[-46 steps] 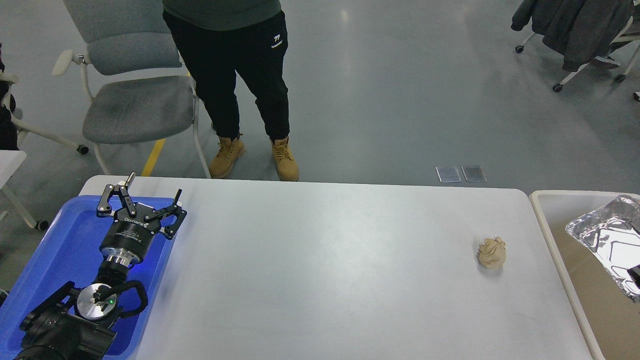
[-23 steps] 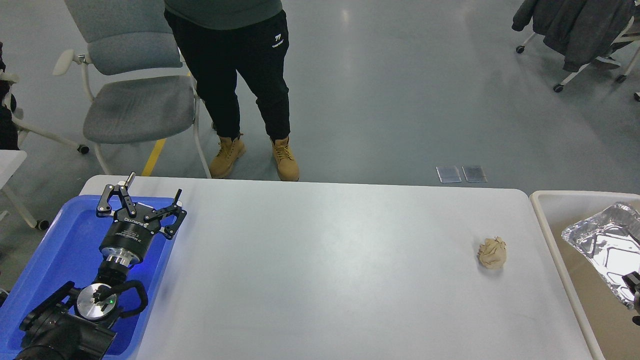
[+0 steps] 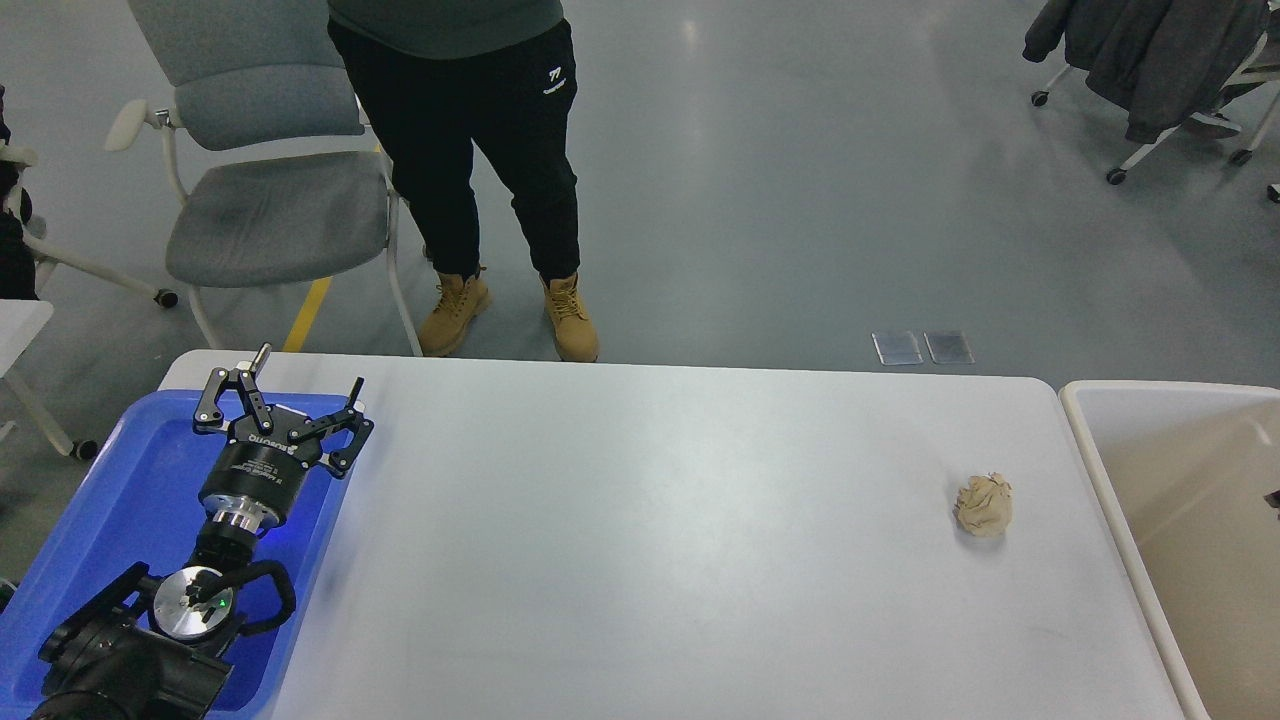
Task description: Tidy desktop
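1. The desktop (image 3: 650,540) fills the lower middle of the head view, its far edge toward a standing person (image 3: 470,150) in tan boots
2. A blue tray (image 3: 120,500) lies on the desktop's left end, and a beige bin (image 3: 1085,420) stands just beside its right end
3. The left arm (image 3: 150,640) comes in at the bottom left corner and reaches over the tray
4. The left gripper (image 3: 283,400) hangs above the tray's far right corner with its two fingers (image 3: 222,395) spread wide apart, released and holding nothing
5. A crumpled tan paper ball (image 3: 984,505) sits alone on the desktop near the right end, close to the bin but not touching it, well apart from the left gripper
6. The right gripper is not seen; only a tiny dark speck shows at the right edge over the bin, too small to tell what it is
7. A grey chair (image 3: 270,190) stands on the floor beyond the desktop's far left corner, beside the person
8. Another chair draped with a dark coat (image 3: 1150,50) is at the top right, and two small pale plates (image 3: 922,347) lie in the floor
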`<state>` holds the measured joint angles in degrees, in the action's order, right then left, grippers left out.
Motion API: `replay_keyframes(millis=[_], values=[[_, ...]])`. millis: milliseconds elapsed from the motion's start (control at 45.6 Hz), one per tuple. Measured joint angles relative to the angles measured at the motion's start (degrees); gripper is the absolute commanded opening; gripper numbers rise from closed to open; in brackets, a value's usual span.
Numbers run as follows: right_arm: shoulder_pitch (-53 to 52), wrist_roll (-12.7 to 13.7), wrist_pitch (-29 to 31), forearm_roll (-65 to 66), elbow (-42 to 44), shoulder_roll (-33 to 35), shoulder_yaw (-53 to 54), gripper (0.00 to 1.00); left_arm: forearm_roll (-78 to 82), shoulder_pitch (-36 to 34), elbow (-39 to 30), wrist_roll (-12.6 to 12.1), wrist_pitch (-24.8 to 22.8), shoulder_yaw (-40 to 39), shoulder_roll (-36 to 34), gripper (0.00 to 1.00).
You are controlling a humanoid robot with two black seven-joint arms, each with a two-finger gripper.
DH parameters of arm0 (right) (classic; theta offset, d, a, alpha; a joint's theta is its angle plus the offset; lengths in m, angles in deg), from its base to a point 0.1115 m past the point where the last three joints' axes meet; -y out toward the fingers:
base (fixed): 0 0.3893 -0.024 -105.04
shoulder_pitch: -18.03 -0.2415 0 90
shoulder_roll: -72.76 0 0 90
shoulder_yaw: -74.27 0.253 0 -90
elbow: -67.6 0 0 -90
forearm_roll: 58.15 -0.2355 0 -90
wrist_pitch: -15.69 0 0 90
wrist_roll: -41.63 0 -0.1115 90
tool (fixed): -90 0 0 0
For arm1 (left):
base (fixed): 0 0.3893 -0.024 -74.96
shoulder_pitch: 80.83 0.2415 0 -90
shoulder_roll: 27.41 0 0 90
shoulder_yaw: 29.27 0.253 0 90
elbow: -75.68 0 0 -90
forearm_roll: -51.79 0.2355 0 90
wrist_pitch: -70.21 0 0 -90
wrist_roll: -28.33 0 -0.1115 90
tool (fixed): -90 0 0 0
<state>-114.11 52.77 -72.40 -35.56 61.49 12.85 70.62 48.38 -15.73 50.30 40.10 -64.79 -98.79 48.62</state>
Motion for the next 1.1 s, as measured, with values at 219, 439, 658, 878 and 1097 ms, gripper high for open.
replay_keyframes(millis=[219,439,658,878,1097], values=[[-6.95,0.10,-0.09,0.02,-8.25,7.43,-0.33,1.00,0.03,0.01,-0.02,0.00,0.00,0.00,0.00,1.00],[-16.00,0.29,0.64,-0.02,-17.72,15.25,-2.66,1.00,0.02,0.02,-0.02,0.00,0.00,0.00,0.00,1.00],[-27.33,0.33,4.03,0.00,-23.80,19.23,-11.26,1.00,0.03,0.03,-0.01,0.00,0.00,0.00,0.00,1.00],[-38.15,0.39,8.84,0.29,-28.64,20.52,-23.05,1.00,0.01,0.02,-0.01,0.00,0.00,0.00,-0.01,1.00],[-48.72,0.33,15.76,1.02,-34.74,21.33,-33.26,1.00,0.02,0.02,-0.01,0.00,0.00,0.00,0.00,1.00]])
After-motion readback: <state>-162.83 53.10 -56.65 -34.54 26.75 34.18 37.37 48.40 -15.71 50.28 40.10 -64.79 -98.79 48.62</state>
